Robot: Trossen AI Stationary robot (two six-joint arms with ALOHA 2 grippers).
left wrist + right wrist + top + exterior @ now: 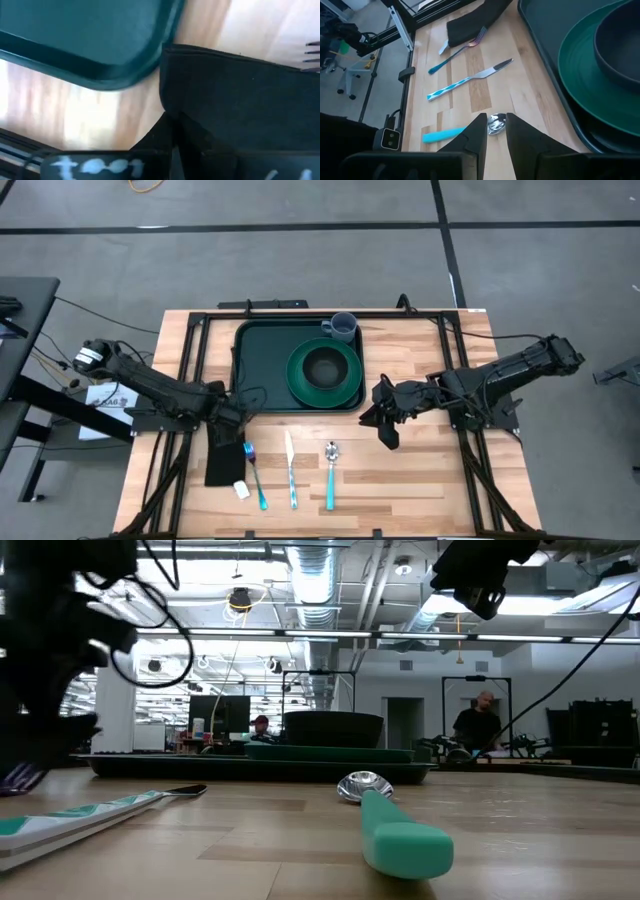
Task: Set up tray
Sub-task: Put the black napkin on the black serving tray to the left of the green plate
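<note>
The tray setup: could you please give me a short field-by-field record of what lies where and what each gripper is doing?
tray: at table's far middle, holds plate, bowl, mug
napkin: on table near the tray's front left corner
cutlery: fork, knife, spoon in a row in front of the tray
left gripper: shut on napkin's far end
right gripper: empty, slightly parted, raised near the tray's front right corner

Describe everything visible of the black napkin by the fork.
The black napkin is a narrow, dark, cloth-like rectangle lying on the wooden table with its far end lifted, just off the tray's near-left corner. The fork lies along its right side. The left gripper is shut on the napkin's upper end.
</note>
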